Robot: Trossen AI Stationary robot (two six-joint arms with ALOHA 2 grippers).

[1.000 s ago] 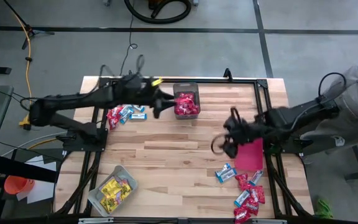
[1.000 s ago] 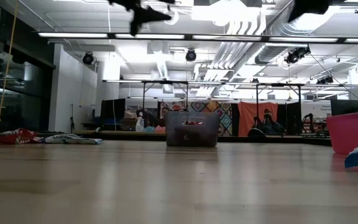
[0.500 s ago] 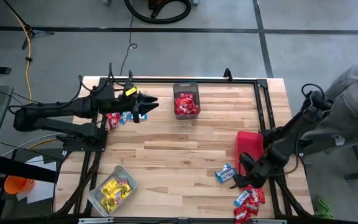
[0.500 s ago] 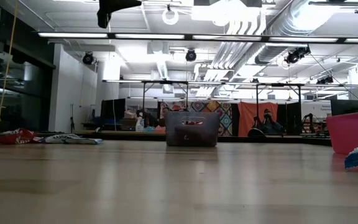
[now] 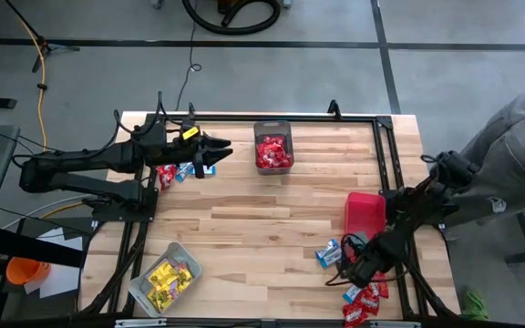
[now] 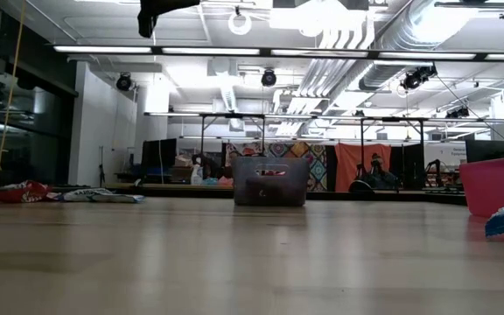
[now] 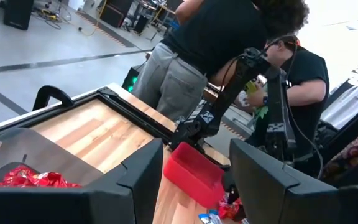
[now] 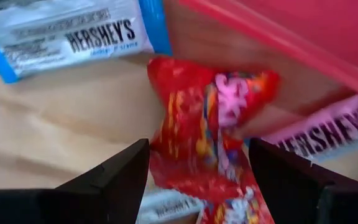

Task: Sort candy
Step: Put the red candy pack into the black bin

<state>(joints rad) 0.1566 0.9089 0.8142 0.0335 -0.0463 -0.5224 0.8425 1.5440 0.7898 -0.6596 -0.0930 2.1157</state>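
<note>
With my right gripper [image 8: 197,168] spread over a red candy [image 8: 213,124], pick step; next, lower and close.

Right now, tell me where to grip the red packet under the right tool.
Take the red packet across its narrow middle, coming straight down. It lies flat on the table between the right tool's open fingers, beside the white-and-blue packet, so its long edges are probably the easiest purchase.

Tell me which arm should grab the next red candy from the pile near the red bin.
Right. The right hand is open directly over a red candy packet beside the red bin. The left hand hovers across the table, open, near the mesh bin.
</note>
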